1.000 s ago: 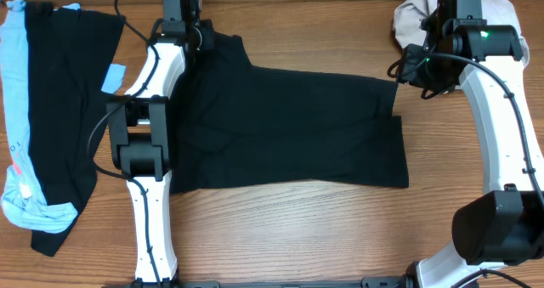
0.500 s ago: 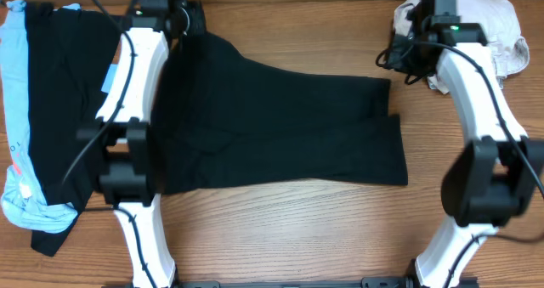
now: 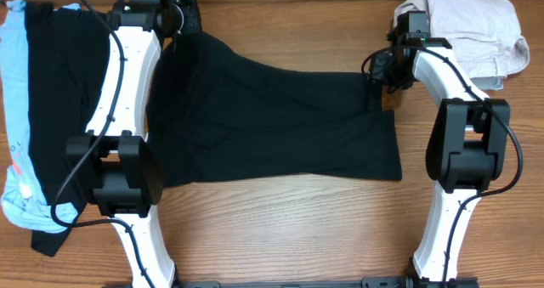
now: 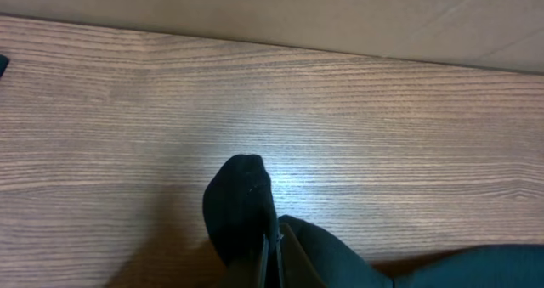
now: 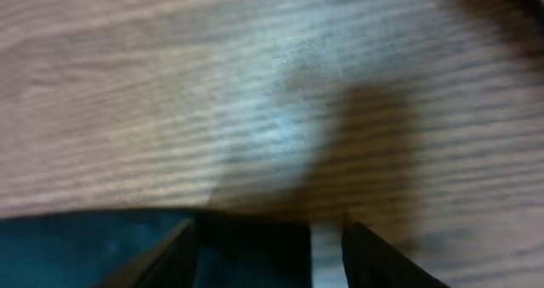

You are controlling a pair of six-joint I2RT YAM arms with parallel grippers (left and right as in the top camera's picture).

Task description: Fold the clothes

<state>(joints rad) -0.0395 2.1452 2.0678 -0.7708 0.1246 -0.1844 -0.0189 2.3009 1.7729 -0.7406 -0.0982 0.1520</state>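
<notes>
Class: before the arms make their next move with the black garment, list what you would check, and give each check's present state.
1. Left fingers shut on a corner of the black garment: ok.
2. Right fingers shut on the opposite corner: not ok, open.
3. Cloth lies between the right fingers: cannot tell, blurred.
4. Black garment apart from the beige stack: ok.
5. Black garment apart from the pile of clothes: cannot tell, arm covers the gap.

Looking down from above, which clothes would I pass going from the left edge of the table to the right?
light blue garment → narrow black garment → big spread-out black garment → folded beige pile. The two arms overlap these, so I left them out.
</notes>
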